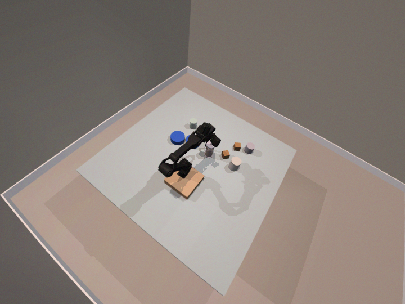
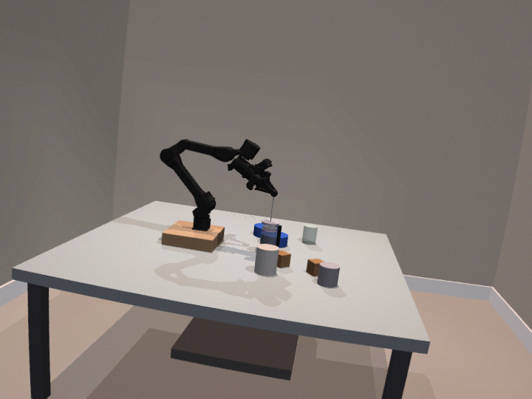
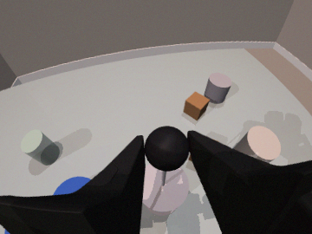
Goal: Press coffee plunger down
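Nearest the wrist camera, the gripper (image 3: 166, 147) pinches the black plunger knob (image 3: 166, 147) between both fingers. Below it the thin rod (image 2: 271, 207) runs down, still raised, to the coffee press (image 2: 270, 231), upright on the table (image 2: 128, 266). Beyond sit an orange cube (image 3: 197, 105) and a grey cylinder (image 3: 218, 87).

My gripper (image 3: 165, 139) sat closed on the plunger knob (image 3: 166, 147) above the press (image 2: 270, 232), discs (image 2: 281, 240) behind, cylinders (image 2: 266, 259) and cubes (image 2: 284, 258) nearer, right.
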Action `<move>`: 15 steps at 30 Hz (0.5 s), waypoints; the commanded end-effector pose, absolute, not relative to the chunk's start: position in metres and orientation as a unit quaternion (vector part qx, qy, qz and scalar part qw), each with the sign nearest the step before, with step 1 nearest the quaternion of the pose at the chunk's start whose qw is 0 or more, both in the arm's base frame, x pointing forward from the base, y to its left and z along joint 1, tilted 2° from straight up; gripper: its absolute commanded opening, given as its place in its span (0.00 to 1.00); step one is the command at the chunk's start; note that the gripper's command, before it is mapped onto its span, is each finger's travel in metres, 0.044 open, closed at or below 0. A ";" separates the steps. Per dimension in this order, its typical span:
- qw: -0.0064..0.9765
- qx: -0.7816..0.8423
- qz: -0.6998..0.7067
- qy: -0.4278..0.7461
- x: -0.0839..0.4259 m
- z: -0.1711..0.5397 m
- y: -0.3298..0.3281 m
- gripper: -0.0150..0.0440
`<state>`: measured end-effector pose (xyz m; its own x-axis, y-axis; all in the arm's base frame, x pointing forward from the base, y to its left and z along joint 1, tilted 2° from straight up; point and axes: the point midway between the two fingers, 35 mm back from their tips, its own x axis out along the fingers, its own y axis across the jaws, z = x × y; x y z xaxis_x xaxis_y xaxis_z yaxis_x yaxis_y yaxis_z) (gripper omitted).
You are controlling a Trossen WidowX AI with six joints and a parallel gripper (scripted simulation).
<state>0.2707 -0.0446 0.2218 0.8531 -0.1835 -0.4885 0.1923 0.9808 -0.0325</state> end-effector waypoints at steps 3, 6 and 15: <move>0.963 0.008 -0.097 0.252 0.273 0.214 -0.045 0.46; 0.963 0.008 -0.097 0.252 0.273 0.209 -0.045 0.46; 0.963 0.007 -0.097 0.252 0.276 0.195 -0.046 0.46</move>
